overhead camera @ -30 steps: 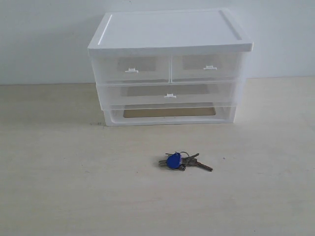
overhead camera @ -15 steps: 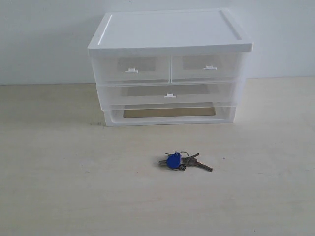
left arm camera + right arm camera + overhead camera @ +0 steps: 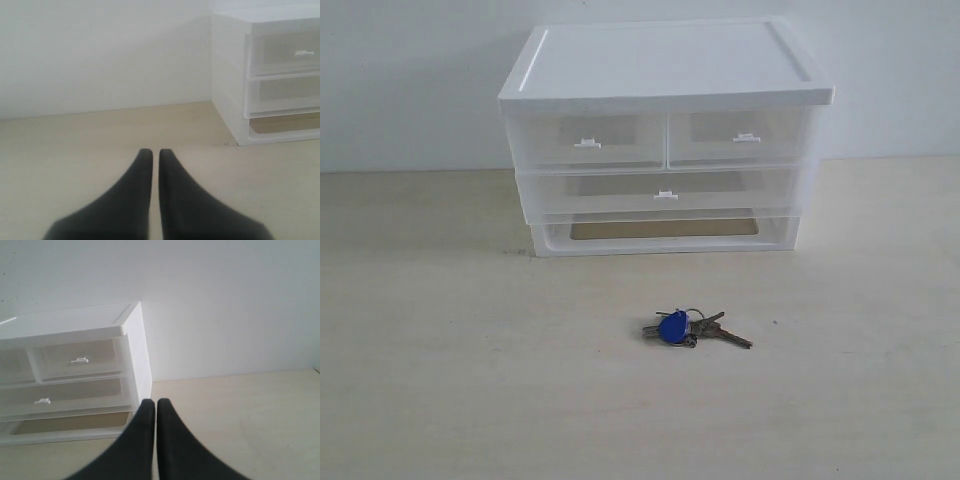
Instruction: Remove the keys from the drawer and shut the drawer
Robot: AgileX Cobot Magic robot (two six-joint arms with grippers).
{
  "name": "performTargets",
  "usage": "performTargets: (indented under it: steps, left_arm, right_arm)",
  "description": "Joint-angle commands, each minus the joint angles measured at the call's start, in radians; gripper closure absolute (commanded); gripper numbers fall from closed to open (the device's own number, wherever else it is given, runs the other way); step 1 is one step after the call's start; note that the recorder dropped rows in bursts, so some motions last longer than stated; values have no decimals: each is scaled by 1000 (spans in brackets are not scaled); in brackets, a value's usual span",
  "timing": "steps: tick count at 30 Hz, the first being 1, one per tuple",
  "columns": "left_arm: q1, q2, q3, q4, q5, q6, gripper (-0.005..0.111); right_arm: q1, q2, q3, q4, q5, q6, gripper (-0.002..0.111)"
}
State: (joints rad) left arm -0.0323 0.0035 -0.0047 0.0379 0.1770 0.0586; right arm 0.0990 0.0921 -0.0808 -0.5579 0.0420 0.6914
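Note:
The keys (image 3: 686,328), silver-grey with a round blue fob, lie on the table in front of the drawer unit. The small translucent drawer (image 3: 588,140) with its white tab handle sits pushed in flush at the top left of the unit; part of it shows in the left wrist view (image 3: 287,52). Neither arm appears in the exterior view. My left gripper (image 3: 151,152) is shut and empty, hovering over bare table off to the unit's left side. My right gripper (image 3: 151,402) is shut and empty, near the unit's right corner.
The white drawer unit (image 3: 665,65) stands at the back against a pale wall. Its right-hand top drawer (image 3: 745,136) and full-width drawer (image 3: 665,192) are pushed in; the bottom slot (image 3: 665,230) has no drawer. Light wooden table (image 3: 470,380) spreads all round.

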Motion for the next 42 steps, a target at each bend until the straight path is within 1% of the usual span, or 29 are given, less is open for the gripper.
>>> performTargets:
  steps: [1, 4, 10, 42]
  left_arm:
    - [11, -3, 5, -13, 23, 9, 102]
    - [11, -3, 5, -13, 74, 9, 102]
    - [11, -3, 5, -13, 117, 9, 102]
    - [11, -3, 5, -14, 120, 5, 102]
  right_arm:
    - [-8, -5, 3, 1, 0, 5, 108]
    - [-8, -5, 3, 1, 0, 5, 108]
    - [-8, -5, 3, 1, 0, 5, 108]
    - [-8, -5, 3, 4, 0, 5, 108]
